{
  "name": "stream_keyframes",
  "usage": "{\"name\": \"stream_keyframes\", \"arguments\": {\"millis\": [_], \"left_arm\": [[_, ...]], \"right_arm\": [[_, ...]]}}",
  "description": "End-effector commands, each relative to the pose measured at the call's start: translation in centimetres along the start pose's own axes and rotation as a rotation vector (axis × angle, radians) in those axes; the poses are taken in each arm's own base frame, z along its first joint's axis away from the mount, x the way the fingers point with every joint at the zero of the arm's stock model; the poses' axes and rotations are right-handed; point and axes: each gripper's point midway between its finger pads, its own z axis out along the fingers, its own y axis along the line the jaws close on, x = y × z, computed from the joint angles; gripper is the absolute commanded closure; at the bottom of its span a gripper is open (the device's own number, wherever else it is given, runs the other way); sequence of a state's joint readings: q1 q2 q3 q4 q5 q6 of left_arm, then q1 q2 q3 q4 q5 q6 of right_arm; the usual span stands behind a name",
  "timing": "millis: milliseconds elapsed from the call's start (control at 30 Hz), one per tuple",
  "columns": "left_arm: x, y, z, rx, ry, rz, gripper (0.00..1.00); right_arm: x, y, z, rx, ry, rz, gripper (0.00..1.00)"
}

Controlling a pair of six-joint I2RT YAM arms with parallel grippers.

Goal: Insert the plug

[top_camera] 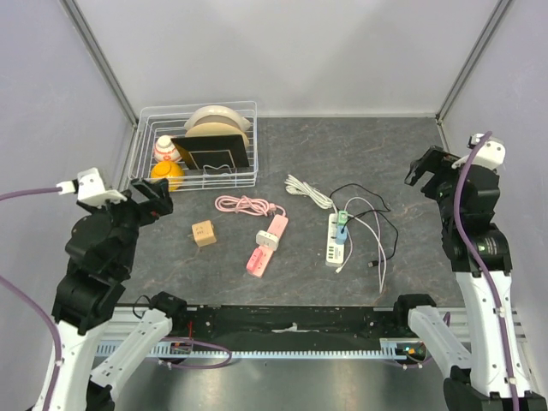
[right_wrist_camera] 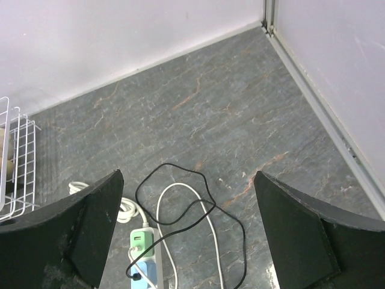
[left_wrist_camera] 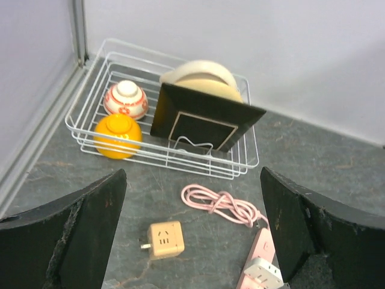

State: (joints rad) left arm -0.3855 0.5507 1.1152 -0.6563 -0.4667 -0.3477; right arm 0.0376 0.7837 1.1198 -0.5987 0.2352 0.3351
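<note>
A tan cube plug adapter (top_camera: 204, 233) lies on the dark table; it also shows in the left wrist view (left_wrist_camera: 165, 239), prongs pointing left. A pink power strip (top_camera: 267, 244) with a white adapter on it and a coiled pink cord (top_camera: 244, 205) lies to its right, also in the left wrist view (left_wrist_camera: 260, 267). A white power strip (top_camera: 335, 239) holds green and blue chargers (right_wrist_camera: 141, 242) with black and white cables. My left gripper (left_wrist_camera: 192, 241) is open, raised above the tan plug. My right gripper (right_wrist_camera: 187, 241) is open, raised at the right, above the cables.
A white wire rack (top_camera: 144, 151) at the back left holds an orange bowl (left_wrist_camera: 118, 134), a red-and-white bowl (left_wrist_camera: 126, 98), a black board (left_wrist_camera: 201, 117) and cream plates. A coiled white cord (top_camera: 308, 190) lies behind the white strip. Grey walls enclose the table.
</note>
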Motion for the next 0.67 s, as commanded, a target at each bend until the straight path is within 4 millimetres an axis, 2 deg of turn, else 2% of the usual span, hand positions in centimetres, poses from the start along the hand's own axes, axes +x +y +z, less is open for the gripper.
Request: {"name": "stream_keyframes", "arguments": {"millis": [0, 167, 633], "left_arm": [[-4.4, 1.3, -2.1, -0.031, -0.144, 0.032, 0.00], [-6.7, 1.7, -4.1, -0.007, -0.241, 0.008, 0.00], [-7.6, 2.5, -5.7, -0.005, -0.301, -0.017, 0.00]], "right_arm": [[-2.8, -0.4, -2.0, 0.023, -0.085, -0.019, 0.02], [-4.6, -0.4, -3.3, 0.016, -0.142, -0.019, 0.02], [-5.8, -0.3, -4.5, 0.011, -0.183, -0.024, 0.02]]}}
